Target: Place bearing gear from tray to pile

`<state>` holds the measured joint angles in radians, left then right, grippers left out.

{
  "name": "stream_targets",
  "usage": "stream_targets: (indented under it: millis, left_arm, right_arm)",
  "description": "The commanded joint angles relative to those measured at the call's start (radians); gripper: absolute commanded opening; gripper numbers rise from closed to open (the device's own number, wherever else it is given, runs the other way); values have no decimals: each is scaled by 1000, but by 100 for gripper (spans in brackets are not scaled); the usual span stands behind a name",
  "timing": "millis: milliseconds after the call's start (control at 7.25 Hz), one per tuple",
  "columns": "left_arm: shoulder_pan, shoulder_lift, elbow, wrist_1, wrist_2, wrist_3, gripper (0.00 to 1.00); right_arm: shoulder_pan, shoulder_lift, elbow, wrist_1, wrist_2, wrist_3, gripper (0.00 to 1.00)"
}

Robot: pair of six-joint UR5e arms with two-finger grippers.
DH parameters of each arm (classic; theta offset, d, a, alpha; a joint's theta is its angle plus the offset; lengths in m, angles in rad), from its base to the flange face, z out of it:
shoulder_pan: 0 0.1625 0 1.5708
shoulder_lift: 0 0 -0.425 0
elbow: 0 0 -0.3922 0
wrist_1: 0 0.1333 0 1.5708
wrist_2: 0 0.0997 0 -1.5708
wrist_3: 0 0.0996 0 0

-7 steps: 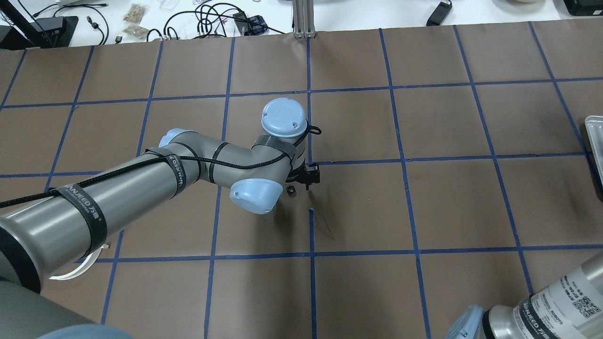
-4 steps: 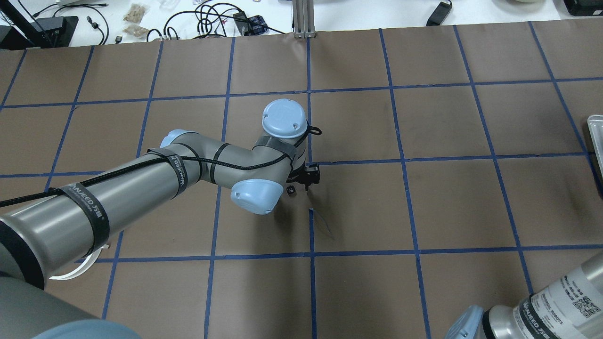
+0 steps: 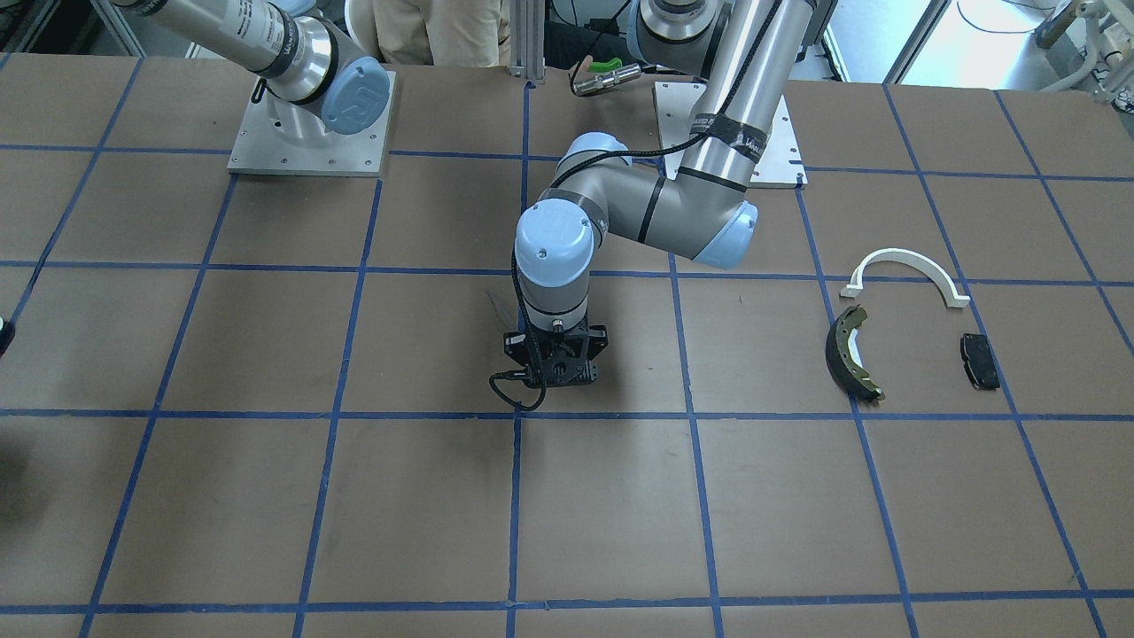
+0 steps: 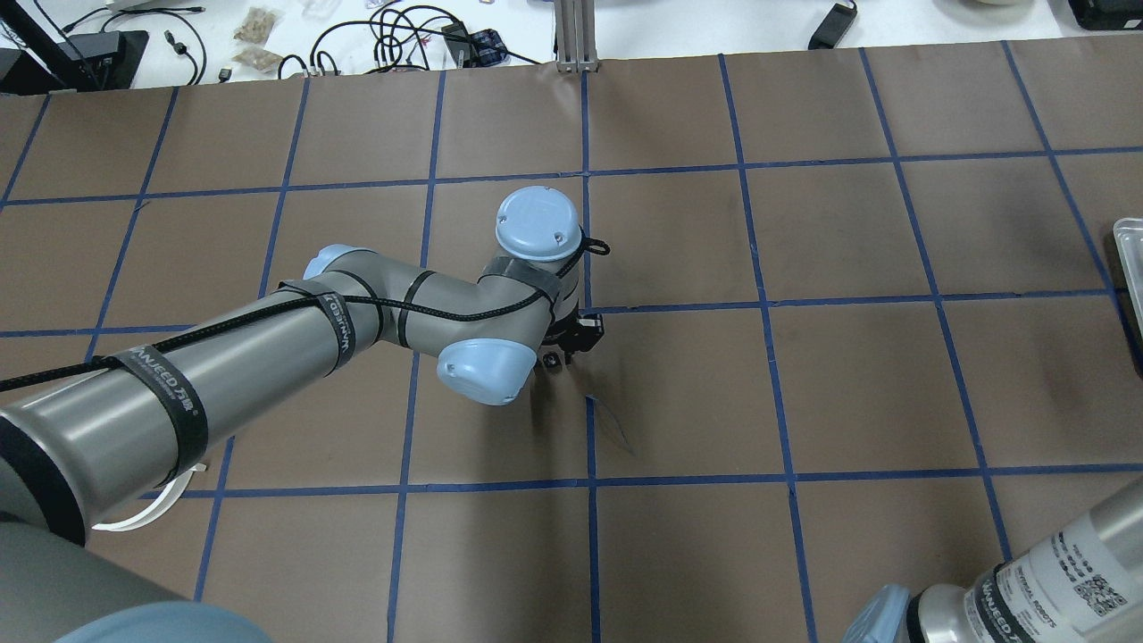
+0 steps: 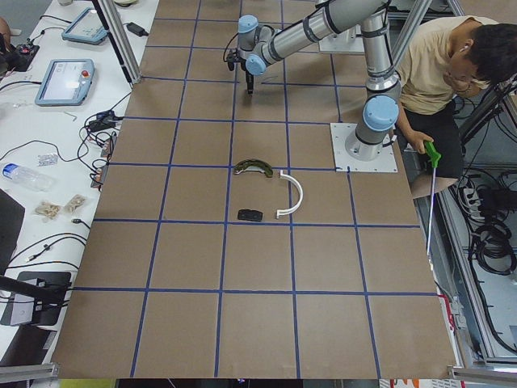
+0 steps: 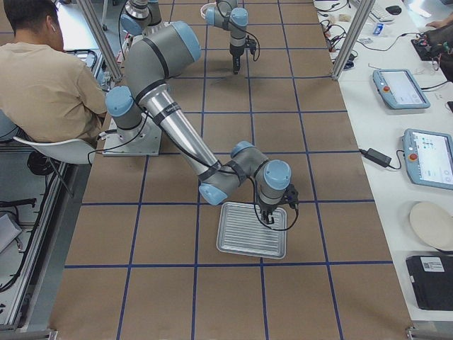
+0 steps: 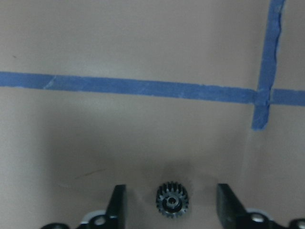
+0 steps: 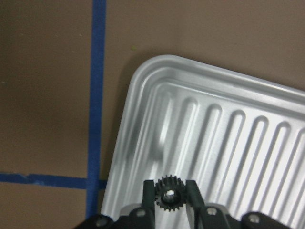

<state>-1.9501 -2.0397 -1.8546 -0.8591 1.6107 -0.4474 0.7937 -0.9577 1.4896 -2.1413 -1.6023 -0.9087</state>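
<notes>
1. The right gripper (image 8: 170, 190) is clamping a small black gear (image 8: 169, 195) between its jaws, and the toothed rim is showing above both fingertips.
2. The gear is hanging over one rounded corner of a ribbed metal tray (image 8: 143, 86), which is lying near the right end edge of the worktop (image 3: 266, 496).
3. The left gripper (image 7: 170, 190) is pointing straight down over the middle of the worktop, and its jaws are standing wide apart.
4. A second gear (image 7: 172, 201) is lying flat on the brown covering between those fingers and is touching neither one.
5. Blue tape lines (image 7: 143, 87) are crossing just beyond that second gear.
6. The pile (image 5: 254, 167) is lying toward the left end edge, well apart from both gears. Its white arc (image 3: 902, 257), brake shoe (image 3: 835, 350) and black pad (image 3: 980, 361) are sitting near one another without touching.
7. A person (image 5: 452, 73) is sitting along the robot's edge of the worktop.
</notes>
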Motion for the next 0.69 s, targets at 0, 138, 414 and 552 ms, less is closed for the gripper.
stream_targets:
  millis: [0,138,414,552]
  left_arm:
    - [5,12,8,0,-3,9,0]
    - [32,44,20,-20,5,48,0]
    - [123,155,165,-346,15,201,0]
    - [210,198,210,-550,56,361,0]
  right_arm:
    - [122,-42,59,24,8,127,0]
    - [192,-67,122,14,18,196,0]
    - [371,-126,197,18,50,423,0]
    - [500,-192,277,5,53,606,0]
